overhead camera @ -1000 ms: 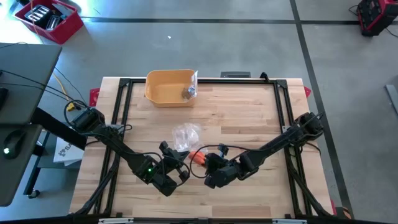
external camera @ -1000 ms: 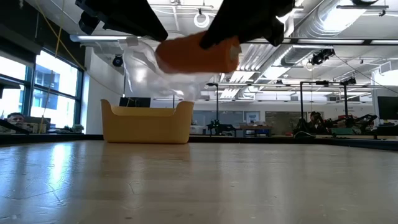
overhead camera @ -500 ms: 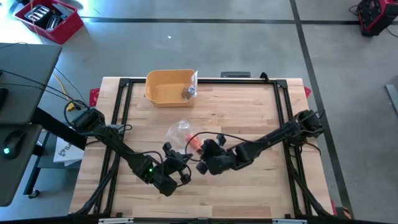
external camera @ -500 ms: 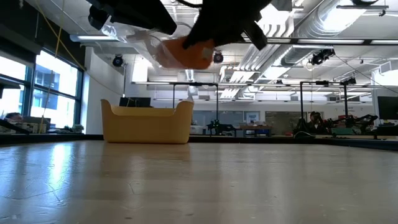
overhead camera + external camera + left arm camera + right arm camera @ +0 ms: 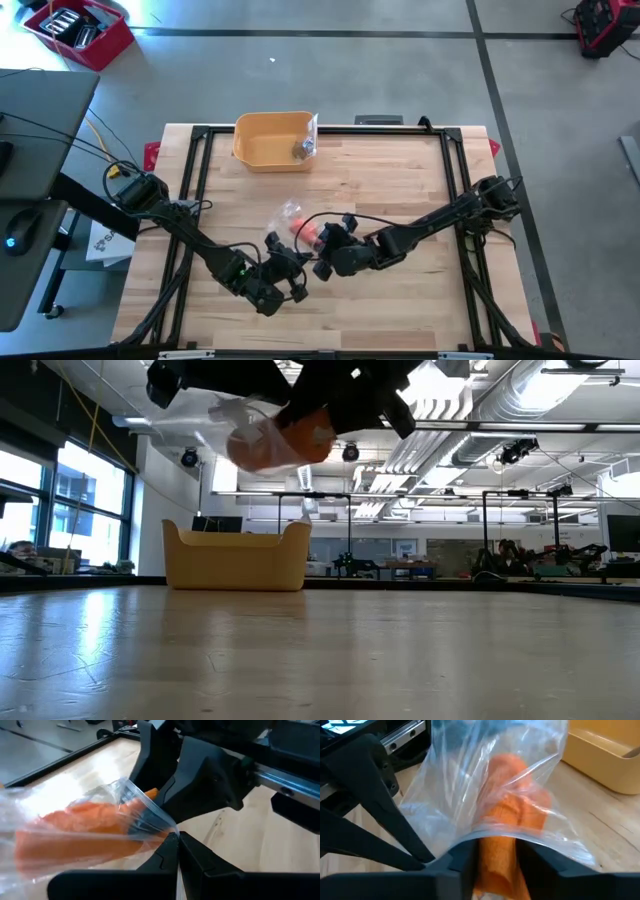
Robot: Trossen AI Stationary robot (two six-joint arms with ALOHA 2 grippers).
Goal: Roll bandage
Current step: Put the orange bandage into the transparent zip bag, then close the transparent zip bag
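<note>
The orange rolled bandage (image 5: 507, 815) is held in the air above the middle of the wooden table (image 5: 420, 190), still inside a clear, crinkled plastic bag (image 5: 470, 780). The step in hand appears to be getting the roll into or out of that bag — which of the two cannot be told. For this to go well, the film should be kept taut by one gripper while the roll is guided along the bag's axis, so that the plastic is not bunched around the cloth.

The left gripper (image 5: 176, 851) is closed tight, with an edge of the bag pinched between its fingertips. The right gripper (image 5: 496, 851) is set around the near end of the roll; its fingers (image 5: 457, 857) stand partly apart, with orange cloth and film between them, and whether they press the roll or have slackened cannot be told. A yellow plastic bin (image 5: 272, 140) stands at the far edge of the table, well apart from both grippers.
</note>
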